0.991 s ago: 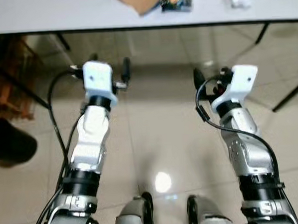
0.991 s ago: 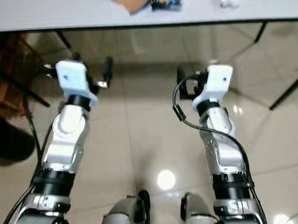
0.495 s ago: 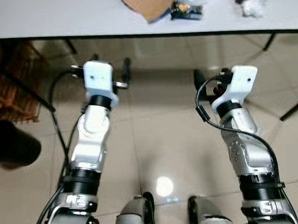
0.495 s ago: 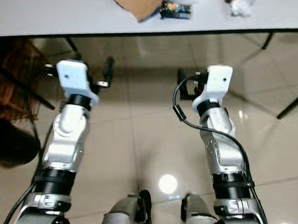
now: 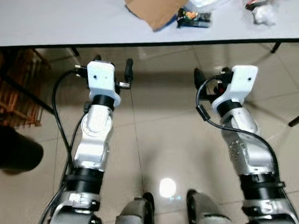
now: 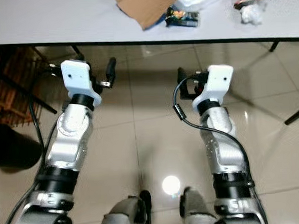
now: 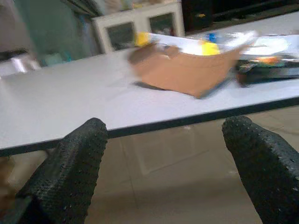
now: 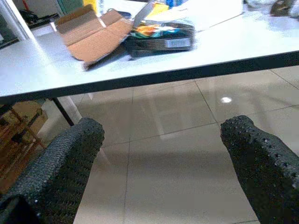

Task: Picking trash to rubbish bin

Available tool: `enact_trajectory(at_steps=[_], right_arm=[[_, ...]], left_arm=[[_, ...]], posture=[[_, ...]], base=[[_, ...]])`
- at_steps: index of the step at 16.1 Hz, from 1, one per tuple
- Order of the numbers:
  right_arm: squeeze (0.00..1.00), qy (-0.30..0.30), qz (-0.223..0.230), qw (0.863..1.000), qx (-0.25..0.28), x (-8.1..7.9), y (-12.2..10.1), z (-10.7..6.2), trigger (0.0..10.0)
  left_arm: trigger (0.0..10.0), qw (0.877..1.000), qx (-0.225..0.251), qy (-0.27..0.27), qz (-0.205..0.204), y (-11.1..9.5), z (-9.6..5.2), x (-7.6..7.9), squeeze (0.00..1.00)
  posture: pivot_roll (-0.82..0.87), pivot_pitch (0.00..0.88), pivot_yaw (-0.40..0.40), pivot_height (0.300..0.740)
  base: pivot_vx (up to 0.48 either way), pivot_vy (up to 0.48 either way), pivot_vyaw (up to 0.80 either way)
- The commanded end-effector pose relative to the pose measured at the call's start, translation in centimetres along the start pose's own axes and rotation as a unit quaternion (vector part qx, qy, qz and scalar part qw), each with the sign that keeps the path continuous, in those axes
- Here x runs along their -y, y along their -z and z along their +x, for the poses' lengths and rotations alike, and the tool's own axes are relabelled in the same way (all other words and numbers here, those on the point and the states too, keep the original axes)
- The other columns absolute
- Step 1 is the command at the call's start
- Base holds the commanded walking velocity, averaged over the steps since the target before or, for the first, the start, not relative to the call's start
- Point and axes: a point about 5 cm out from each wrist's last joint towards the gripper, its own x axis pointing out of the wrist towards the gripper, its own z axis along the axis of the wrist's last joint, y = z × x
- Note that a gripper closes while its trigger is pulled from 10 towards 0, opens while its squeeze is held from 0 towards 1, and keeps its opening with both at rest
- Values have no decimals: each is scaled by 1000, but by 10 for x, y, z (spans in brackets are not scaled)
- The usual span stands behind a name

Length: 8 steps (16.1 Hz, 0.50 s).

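Nothing is collected yet: my left gripper (image 7: 163, 172) and right gripper (image 8: 161, 170) hang wide and empty in front of the table (image 5: 59, 21), where flattened cardboard (image 5: 154, 6), a dark wrapper (image 5: 195, 19) and crumpled paper (image 5: 264, 16) lie.

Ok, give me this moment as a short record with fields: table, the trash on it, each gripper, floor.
table: long white table with a dark edge, ahead of the robot
trash: torn brown cardboard box, dark printed snack wrapper beside it, crumpled white paper ball further right
left gripper: open, holding nothing, in front of the table edge
right gripper: open, holding nothing, in front of the table edge
floor: glossy beige tiles
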Motion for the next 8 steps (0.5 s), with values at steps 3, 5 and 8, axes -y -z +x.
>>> enact_trajectory(at_steps=[3,5,8], right_arm=[[0,4,3,1000,1,0,1,-1,10000],[0,5,5,1000,1,0,1,-1,10000],[0,4,15,1000,-6,0,3,-1,10000]], left_arm=[[10000,1000,0,5,9,1,-1,1,0],[10000,1000,-1,6,8,1,-1,2,0],[10000,1000,-1,7,8,1,-1,3,0]], posture=[[90,300,106,740],[88,300,107,740],[86,299,108,740]], base=[[359,0,0],[364,0,0],[363,0,-267]])
